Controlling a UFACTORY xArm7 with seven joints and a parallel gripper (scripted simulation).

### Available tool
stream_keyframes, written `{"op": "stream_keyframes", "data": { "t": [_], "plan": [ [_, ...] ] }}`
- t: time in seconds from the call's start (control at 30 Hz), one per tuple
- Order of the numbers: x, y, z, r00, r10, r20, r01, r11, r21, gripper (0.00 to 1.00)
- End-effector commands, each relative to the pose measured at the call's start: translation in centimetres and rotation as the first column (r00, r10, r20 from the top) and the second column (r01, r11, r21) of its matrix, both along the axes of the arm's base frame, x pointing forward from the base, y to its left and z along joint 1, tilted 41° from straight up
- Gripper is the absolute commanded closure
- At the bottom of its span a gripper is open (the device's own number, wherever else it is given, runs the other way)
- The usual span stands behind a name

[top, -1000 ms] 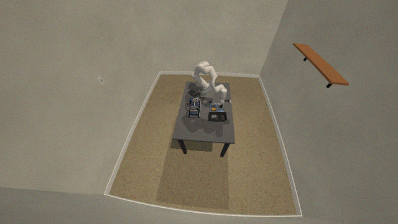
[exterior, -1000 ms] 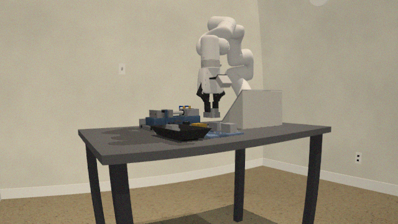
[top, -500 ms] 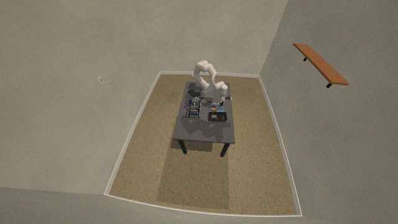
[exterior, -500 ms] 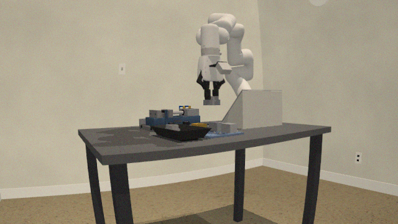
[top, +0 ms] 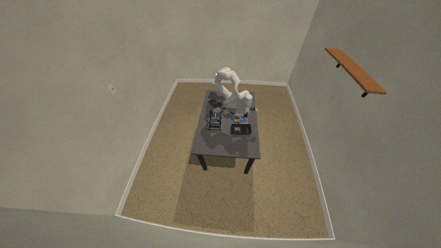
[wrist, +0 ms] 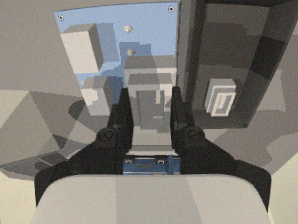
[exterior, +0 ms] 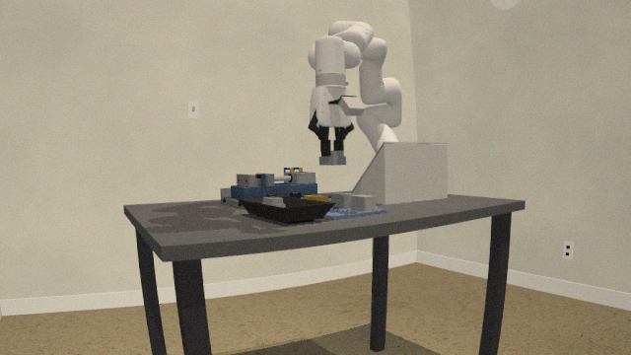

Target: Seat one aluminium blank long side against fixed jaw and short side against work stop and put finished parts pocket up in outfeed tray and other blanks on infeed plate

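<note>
My gripper (exterior: 332,157) hangs well above the table, over the infeed plate, shut on a grey aluminium-coloured block (exterior: 332,160). In the wrist view the block (wrist: 149,96) sits between the black fingers; I cannot tell whether it has a pocket. Below lies the light-blue infeed plate (wrist: 116,36) with a grey blank (wrist: 83,46) on it. A brass blank (exterior: 315,198) shows at the plate's near side. The dark outfeed tray (wrist: 233,56) holds a finished part with a pocket (wrist: 221,96). The blue vise (exterior: 276,186) stands to the left.
A large grey wedge-shaped housing (exterior: 404,173) stands at the back of the table by the arm's base. The tray (exterior: 288,208) has sloped raised walls. The vise (top: 213,116) and tray (top: 240,129) sit side by side mid-table.
</note>
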State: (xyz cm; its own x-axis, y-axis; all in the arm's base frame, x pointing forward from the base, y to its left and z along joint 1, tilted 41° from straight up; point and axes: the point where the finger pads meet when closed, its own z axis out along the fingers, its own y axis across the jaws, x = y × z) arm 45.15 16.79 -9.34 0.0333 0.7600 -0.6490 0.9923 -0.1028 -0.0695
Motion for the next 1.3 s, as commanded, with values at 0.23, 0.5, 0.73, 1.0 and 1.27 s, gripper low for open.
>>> {"op": "stream_keyframes", "data": {
  "t": [0.23,0.5,0.73,1.0,1.27],
  "plan": [
    [5.7,0.4,-0.3,1.0,0.0,0.01,0.0,1.0,0.002,1.0],
    [10.3,-0.2,-0.9,1.0,0.002,0.006,-0.002,1.0,0.003,1.0],
    [11.4,-0.6,-1.1,1.0,0.003,0.002,-0.003,1.0,0.004,1.0],
    [11.5,-0.6,-1.1,1.0,0.003,0.002,-0.003,1.0,0.004,1.0],
    [11.5,-0.6,-1.1,1.0,0.003,0.002,-0.003,1.0,0.004,1.0]
  ]
}}
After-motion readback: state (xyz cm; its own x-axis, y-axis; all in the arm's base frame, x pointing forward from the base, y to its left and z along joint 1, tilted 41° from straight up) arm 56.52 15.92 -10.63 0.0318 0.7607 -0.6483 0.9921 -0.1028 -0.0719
